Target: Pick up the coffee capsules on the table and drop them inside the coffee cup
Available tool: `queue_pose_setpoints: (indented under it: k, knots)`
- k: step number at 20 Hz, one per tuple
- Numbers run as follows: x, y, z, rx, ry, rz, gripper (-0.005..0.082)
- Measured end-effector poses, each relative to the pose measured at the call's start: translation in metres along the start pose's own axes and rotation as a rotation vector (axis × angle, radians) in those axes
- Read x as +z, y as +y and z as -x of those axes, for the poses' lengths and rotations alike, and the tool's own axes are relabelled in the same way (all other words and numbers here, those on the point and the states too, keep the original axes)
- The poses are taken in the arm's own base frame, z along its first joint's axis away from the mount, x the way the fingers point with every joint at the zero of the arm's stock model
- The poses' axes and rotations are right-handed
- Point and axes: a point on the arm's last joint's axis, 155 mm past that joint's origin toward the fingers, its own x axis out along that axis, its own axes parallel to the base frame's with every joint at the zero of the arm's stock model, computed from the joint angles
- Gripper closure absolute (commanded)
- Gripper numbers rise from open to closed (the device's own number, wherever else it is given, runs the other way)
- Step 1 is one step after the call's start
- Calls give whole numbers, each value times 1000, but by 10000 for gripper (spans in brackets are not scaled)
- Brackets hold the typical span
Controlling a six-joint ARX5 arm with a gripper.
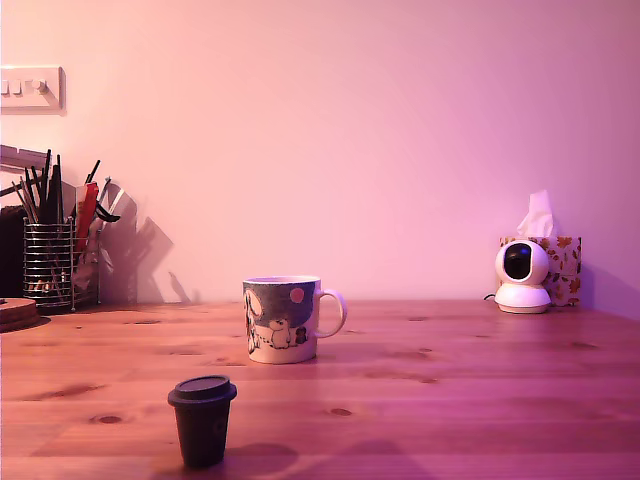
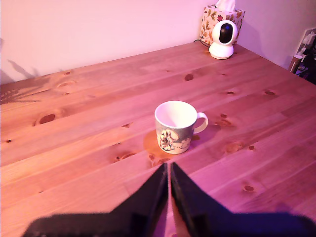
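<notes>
Wooden table, printed mug at its middle, one dark lidded takeaway cup in front, claw drawn together above.

The wooden table (image 1: 480,400) fills both views under a plain wall. In the exterior view a wire utensil holder (image 1: 50,265) stands far at the exterior view's left, and a tissue box (image 1: 558,262) with a small white camera (image 1: 522,276) just before it sits at the exterior view's right. The coffee cup (image 1: 281,319) stands upright mid-table, handle toward the exterior view's right. A dark lidded takeaway cup stands apart from it, nearer the exterior camera. In the wrist view the gripper (image 2: 168,170) has its fingers pressed together with nothing between them, pointing toward the cup, which stands near but clear of its tips; the cup's visible interior looks bare.
</notes>
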Motion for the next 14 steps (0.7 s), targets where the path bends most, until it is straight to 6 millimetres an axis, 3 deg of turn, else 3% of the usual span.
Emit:
queue_pose_setpoints:
  k: [4, 12, 14]
  knots:
    - [-41, -3, 6, -6, 171, 40, 788]
    - [-43, -13, 7, -68, 179, -28, 788]
    - [-48, -19, 8, -117, 188, -180, 788]
